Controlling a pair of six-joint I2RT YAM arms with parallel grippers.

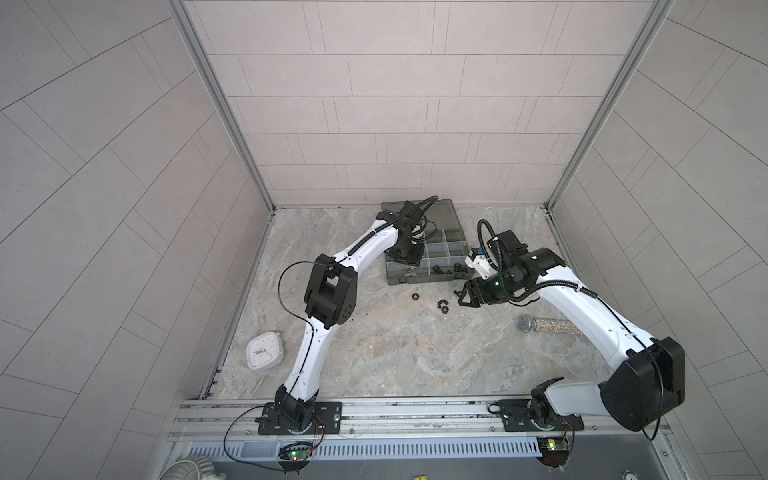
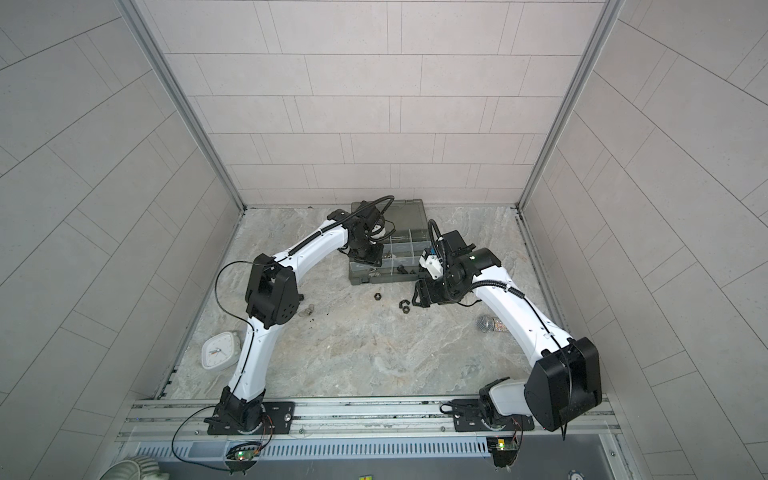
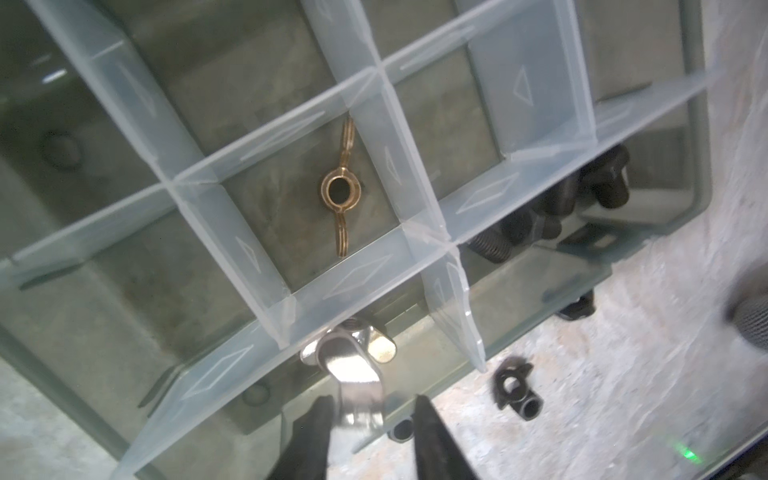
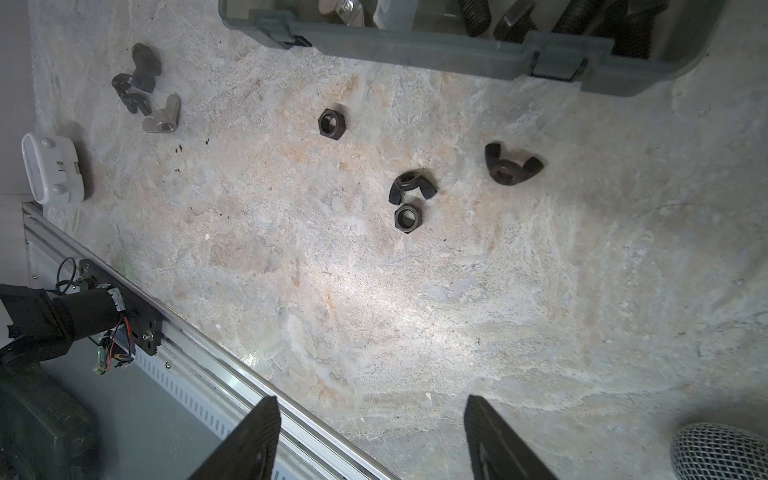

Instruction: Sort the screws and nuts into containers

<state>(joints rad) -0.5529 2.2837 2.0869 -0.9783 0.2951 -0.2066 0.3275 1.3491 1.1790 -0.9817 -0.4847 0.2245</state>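
Midway through the sort, on the table (image 1: 374,353), the case (image 1: 415,279) lies open, black screws (image 3: 540,224) heaped in a front corner compartment (image 3: 656,208). The left gripper (image 3: 374,401) hangs over the front row beside them, jaws parted, with a silvery wing nut (image 3: 353,370) loose between them and apparently falling in. The right gripper (image 4: 370,436), spread wide and empty, hovers near loose black nuts (image 4: 408,219). Its next move, likely: settle astride one nut, clear of its neighbour.
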